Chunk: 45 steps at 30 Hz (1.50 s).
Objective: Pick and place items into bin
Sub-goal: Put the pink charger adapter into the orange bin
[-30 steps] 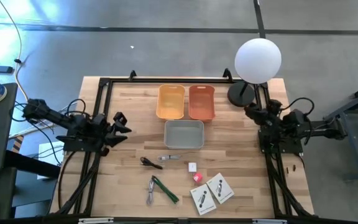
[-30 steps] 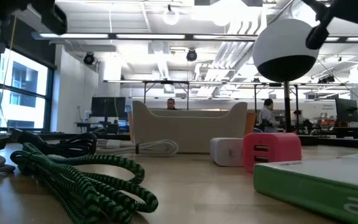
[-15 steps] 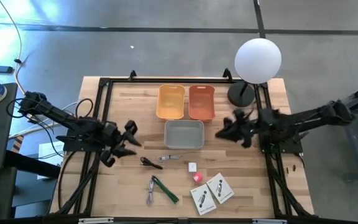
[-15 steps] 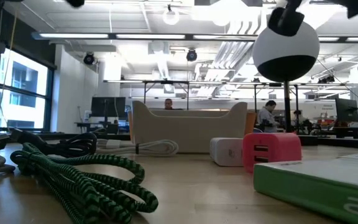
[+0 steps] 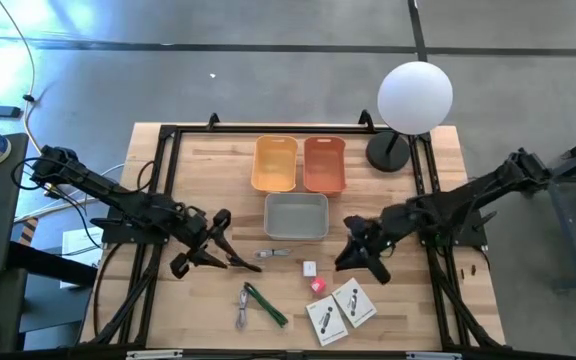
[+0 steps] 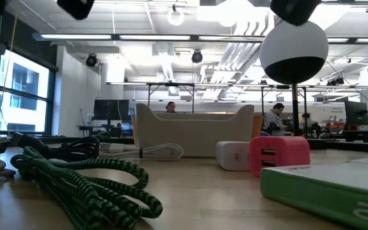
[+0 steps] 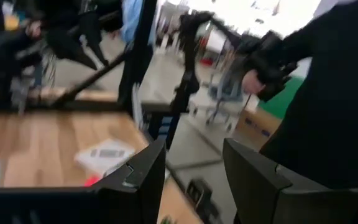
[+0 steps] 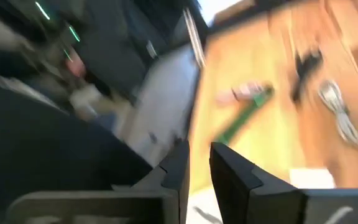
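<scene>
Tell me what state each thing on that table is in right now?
Left hand: open, empty, above the table.
Right hand: nearly shut, empty.
Grey plastic bin: empty.
Yellow plastic bin: empty.
Orange plastic bin: empty.
Two white flat packets: lying flat.
Red cube: on the table.
White cube: on the table.

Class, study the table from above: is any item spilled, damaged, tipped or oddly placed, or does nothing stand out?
Nothing stands out. The grey plastic bin, yellow bin and orange bin sit squarely and empty. The two flat white packets, red cube and white cube lie loose but unspilled on the wooden table.
</scene>
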Tool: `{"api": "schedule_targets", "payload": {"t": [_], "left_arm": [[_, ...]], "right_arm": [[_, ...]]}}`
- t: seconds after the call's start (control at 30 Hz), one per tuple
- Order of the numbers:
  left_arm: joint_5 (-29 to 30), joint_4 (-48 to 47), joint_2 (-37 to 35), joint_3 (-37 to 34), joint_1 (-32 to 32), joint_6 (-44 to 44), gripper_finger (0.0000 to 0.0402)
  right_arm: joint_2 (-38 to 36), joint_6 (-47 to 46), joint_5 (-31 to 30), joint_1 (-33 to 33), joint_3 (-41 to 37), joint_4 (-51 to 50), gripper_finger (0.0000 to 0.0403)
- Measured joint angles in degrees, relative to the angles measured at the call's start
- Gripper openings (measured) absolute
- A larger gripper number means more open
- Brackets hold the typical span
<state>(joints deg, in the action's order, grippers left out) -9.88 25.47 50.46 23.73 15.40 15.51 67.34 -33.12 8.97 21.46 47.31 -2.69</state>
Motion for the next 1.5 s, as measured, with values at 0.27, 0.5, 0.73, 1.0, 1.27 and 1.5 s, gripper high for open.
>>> {"api": "schedule_targets", "payload": {"t": [0.27, 0.5, 0.73, 1.0, 1.27, 1.5], "left_arm": [[3.94, -8.89, 0.0, 0.0, 0.0, -0.11, 0.015], [4.36, -16.4, 0.0, 0.0, 0.0, -0.04, 0.015], [5.5, -18.65, -0.02, 0.0, 0.0, -0.85, 0.015], [6.57, -22.6, -0.04, 0.0, 0.0, -2.21, 0.015], [6.64, -24.85, -0.02, 0.0, 0.0, -2.19, 0.015], [6.62, -25.53, -0.02, 0.0, 0.0, -2.19, 0.015]], "right_arm": [[8.99, 9.34, 1.18, 3.12, 0.26, -7.36, 0.0122], [17.28, 14.0, -3.47, 4.65, 0.26, -0.52, 0.0165], [20.83, 17.65, -10.25, 4.58, 0.33, 4.33, 0.0188], [27.07, 20.13, -9.73, 5.57, 3.73, 4.84, 0.0201], [34.25, 24.19, -10.54, 5.24, 11.48, -3.33, 0.0202], [36.28, 22.24, -10.78, 5.2, 12.06, -7.01, 0.0202]]}}
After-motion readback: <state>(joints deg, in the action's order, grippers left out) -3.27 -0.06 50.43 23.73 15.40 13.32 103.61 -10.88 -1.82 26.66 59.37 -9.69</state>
